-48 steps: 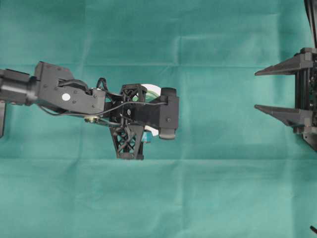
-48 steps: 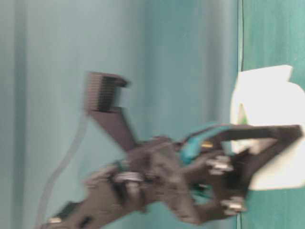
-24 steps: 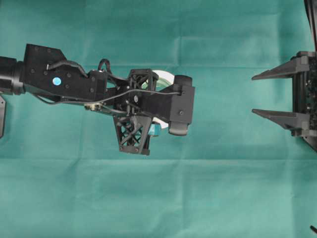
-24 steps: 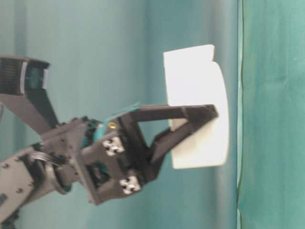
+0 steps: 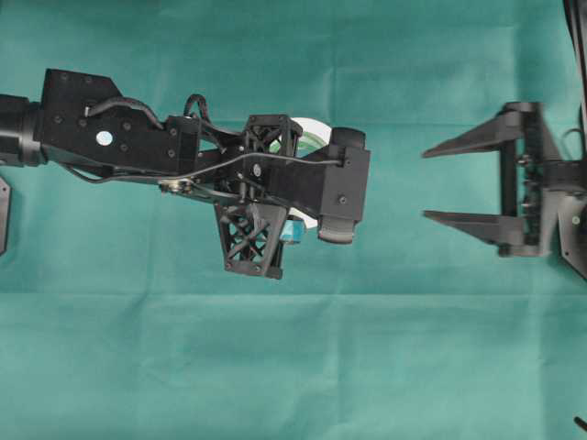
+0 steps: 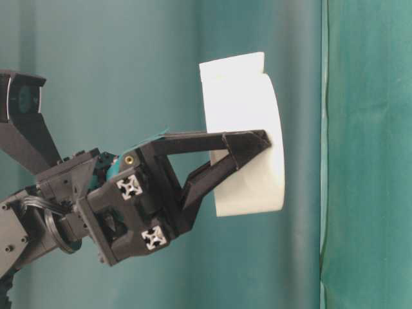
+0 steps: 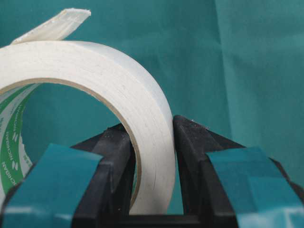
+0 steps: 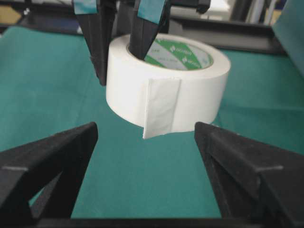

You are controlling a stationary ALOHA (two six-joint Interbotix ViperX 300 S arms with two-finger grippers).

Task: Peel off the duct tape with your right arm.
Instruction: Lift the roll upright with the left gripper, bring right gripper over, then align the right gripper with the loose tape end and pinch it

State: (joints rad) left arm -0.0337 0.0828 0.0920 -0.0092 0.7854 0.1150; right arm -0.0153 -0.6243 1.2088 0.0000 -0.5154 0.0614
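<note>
Seen from the right wrist camera, the right gripper [image 8: 142, 166] stood with its jaws spread wide and nothing between them, its two black pointed fingers [image 8: 52, 156] framing the lower edge of the view. Just beyond them, straight ahead and roughly centred in the gap, hung the loose tab [image 8: 161, 108] of the duct tape [image 8: 168, 88], a folded flap lying flat against the outer wall of the roll and pointing down toward the green cloth [image 8: 47, 80]. The roll was held off the cloth with its hole facing up, so the tab's long side ran vertically, crosswise to the level line between the fingertips. Behind it the left gripper [image 7: 152, 142] was clamped on the wall of the roll, one teal-striped finger [image 7: 107, 161] inside the core and the other outside. In the overhead view the right gripper [image 5: 426, 183] was well apart from the roll [image 5: 307, 137], which faced it across bare cloth. The coming move would likely call for a straight advance until the tab sat between the fingertips.
</note>
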